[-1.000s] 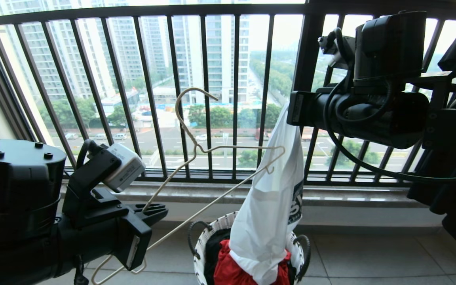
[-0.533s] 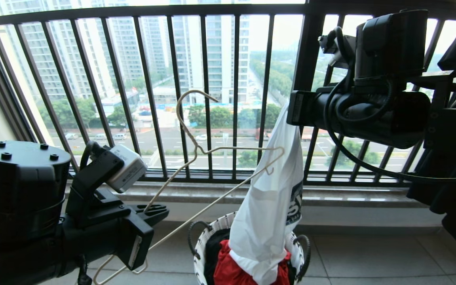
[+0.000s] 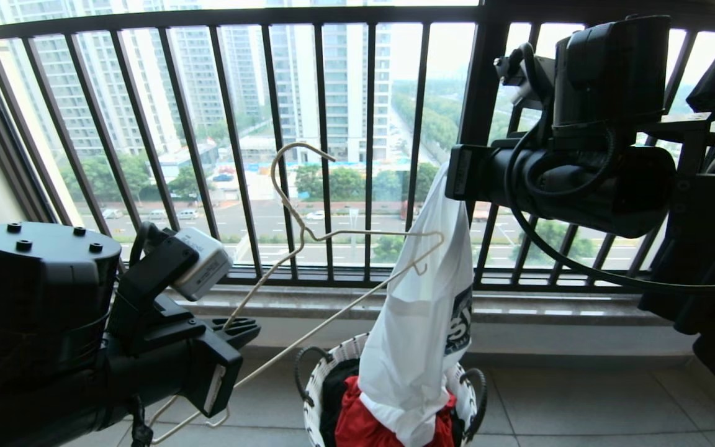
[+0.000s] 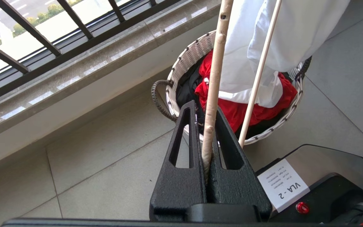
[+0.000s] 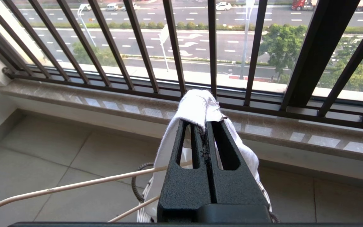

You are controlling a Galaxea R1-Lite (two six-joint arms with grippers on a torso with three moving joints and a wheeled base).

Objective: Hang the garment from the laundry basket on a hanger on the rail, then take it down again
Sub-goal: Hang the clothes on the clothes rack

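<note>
While the right tool (image 5: 207, 132) pinches the T-shirt (image 3: 422, 323) above the basket (image 3: 317, 388), the left tool (image 4: 207, 126), clamping the hanger (image 3: 332, 236), must thread its end into the neck.

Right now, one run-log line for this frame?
left tool: shut on hanger | right tool: shut on T-shirt, lifted | shirt tail in basket | not yet on hanger

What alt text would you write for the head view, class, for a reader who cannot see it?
The right gripper holds the garment above the laundry basket, while the left gripper grips the hanger, one end at the shirt. Behind stands a black window railing.
</note>
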